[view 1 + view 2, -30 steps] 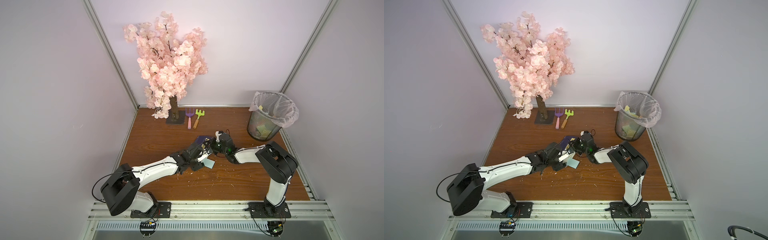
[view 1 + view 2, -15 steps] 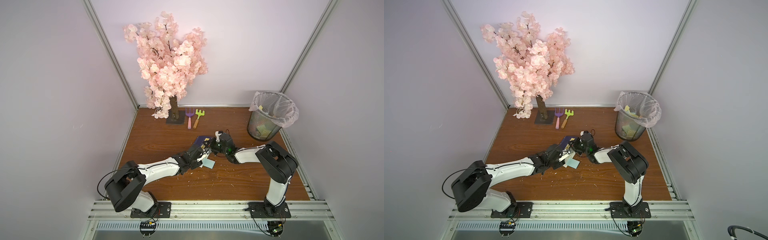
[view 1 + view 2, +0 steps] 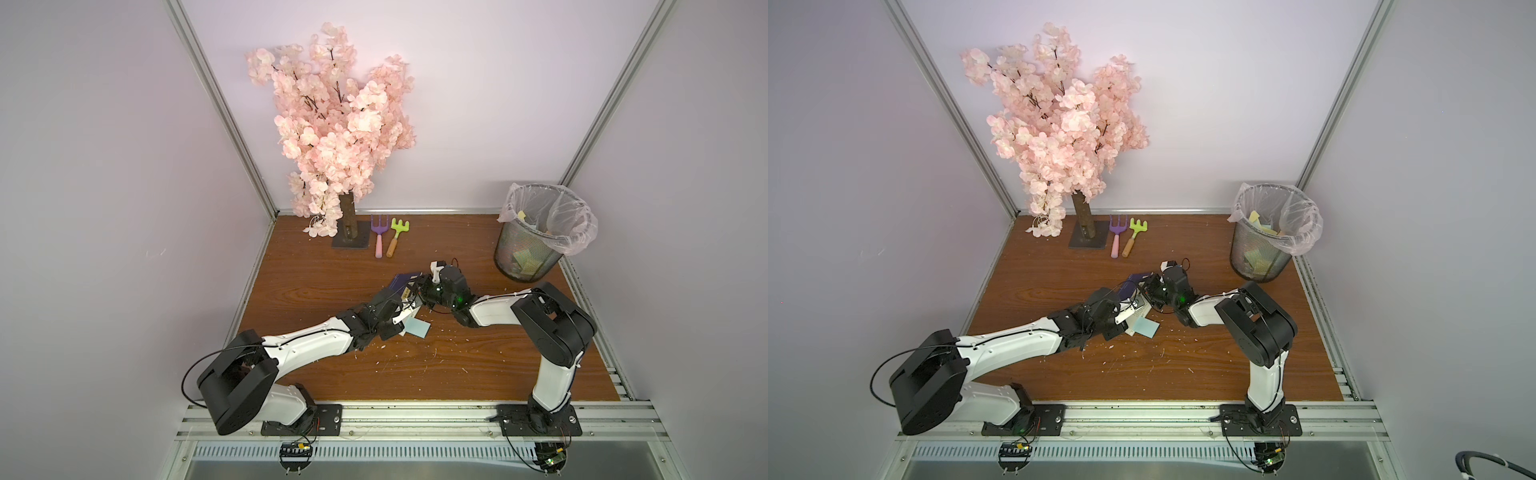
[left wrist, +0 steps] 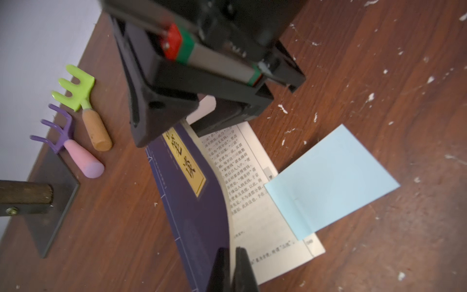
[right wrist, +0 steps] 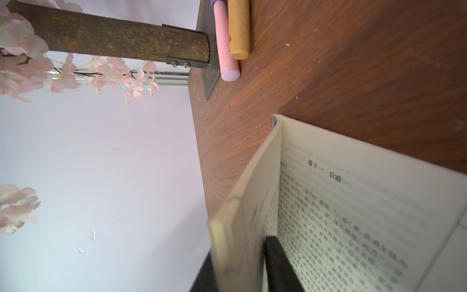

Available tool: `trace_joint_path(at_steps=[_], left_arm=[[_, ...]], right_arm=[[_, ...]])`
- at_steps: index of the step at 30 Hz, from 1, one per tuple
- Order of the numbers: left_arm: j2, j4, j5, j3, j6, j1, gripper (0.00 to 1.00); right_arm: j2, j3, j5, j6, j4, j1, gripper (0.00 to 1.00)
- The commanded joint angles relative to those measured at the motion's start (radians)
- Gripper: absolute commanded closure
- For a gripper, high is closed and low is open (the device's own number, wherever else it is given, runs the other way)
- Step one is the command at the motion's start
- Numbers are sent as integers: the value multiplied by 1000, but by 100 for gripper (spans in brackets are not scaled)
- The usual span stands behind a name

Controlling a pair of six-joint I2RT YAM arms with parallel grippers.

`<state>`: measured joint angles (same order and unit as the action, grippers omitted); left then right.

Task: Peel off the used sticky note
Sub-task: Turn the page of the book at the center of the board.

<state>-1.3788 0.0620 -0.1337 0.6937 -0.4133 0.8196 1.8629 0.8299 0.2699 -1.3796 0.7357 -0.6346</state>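
A dark blue book [image 4: 192, 202] lies half open on the wooden table, seen in both top views [image 3: 402, 281] [image 3: 1133, 279]. A light blue sticky note [image 4: 331, 182] is stuck to the edge of its printed page [image 4: 242, 177] and juts out over the table [image 3: 417, 329] [image 3: 1148, 327]. My left gripper [image 4: 231, 250] is shut on the edge of the lifted cover and leaves. My right gripper [image 5: 240, 246] straddles the same raised stack of leaves [image 5: 252, 189] from the opposite side, jaws slightly apart. Both grippers meet over the book [image 3: 415, 293].
A mesh bin [image 3: 536, 245] lined with plastic and holding discarded notes stands at the back right. A pink blossom tree [image 3: 340, 124] on a metal base sits at the back, with a purple toy rake [image 3: 379, 232] and a green one [image 3: 398, 235] beside it. White scraps dot the table.
My left gripper has closed on the lifted cover of the book. The right gripper's jaws have eased apart around the leaves. Both arms stay over the book.
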Motion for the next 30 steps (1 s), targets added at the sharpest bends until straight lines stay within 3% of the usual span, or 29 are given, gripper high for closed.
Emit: trace_joint_path(at_steps=[1, 5, 11, 17, 25, 30], left_arm=[[4, 48, 39, 21, 34, 7, 99], [13, 80, 130, 45, 77, -45, 99], [2, 152, 513, 110, 184, -271, 99], [-29, 81, 753, 91, 286, -441, 99], [-62, 5, 889, 64, 369, -562, 99], [-82, -24, 912, 43, 387, -628, 99]], right_arm=[[-48, 20, 10, 51, -8, 3, 66], [-99, 27, 8, 120, -92, 13, 57], [-192, -1, 5, 209, -186, 36, 43], [-283, -62, 1, 282, -265, 31, 39], [-263, -94, -35, 337, -295, -66, 49], [-265, -112, -72, 363, -337, -103, 48]])
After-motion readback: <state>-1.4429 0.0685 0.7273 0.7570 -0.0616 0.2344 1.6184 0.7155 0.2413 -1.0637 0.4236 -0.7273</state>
